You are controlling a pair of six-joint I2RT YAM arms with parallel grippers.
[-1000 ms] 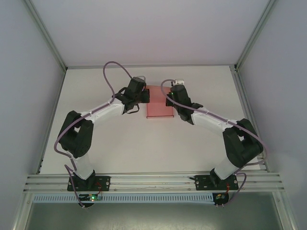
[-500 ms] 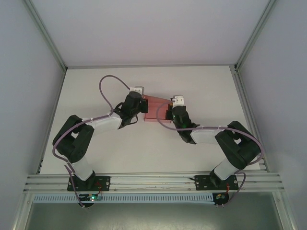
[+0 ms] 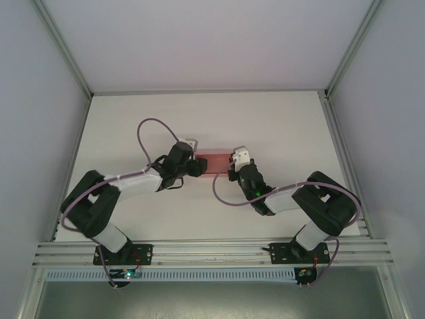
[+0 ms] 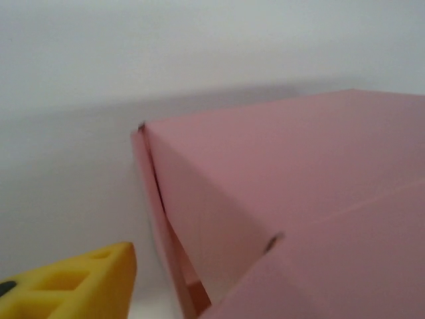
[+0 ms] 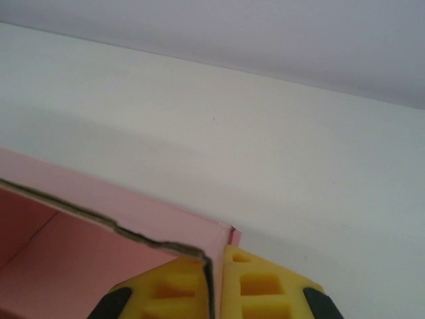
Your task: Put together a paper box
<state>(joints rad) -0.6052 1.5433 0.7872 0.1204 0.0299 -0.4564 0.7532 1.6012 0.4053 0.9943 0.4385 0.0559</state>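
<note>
White table (image 3: 279,126) is lying under both arms, grey walls (image 3: 33,133) standing around it. Between your two grippers, paper box (image 3: 214,163) (pale pink card) is sitting at middle of table. Your right gripper (image 5: 212,282) is clenching box wall at its corner, yellow pads (image 5: 265,289) pressing from both sides, open inside of box showing at left. Your left gripper (image 3: 197,165) is sitting at opposite end of box. One yellow finger (image 4: 73,282) is showing beside box corner, and this gripper is open, not gripping.
</note>
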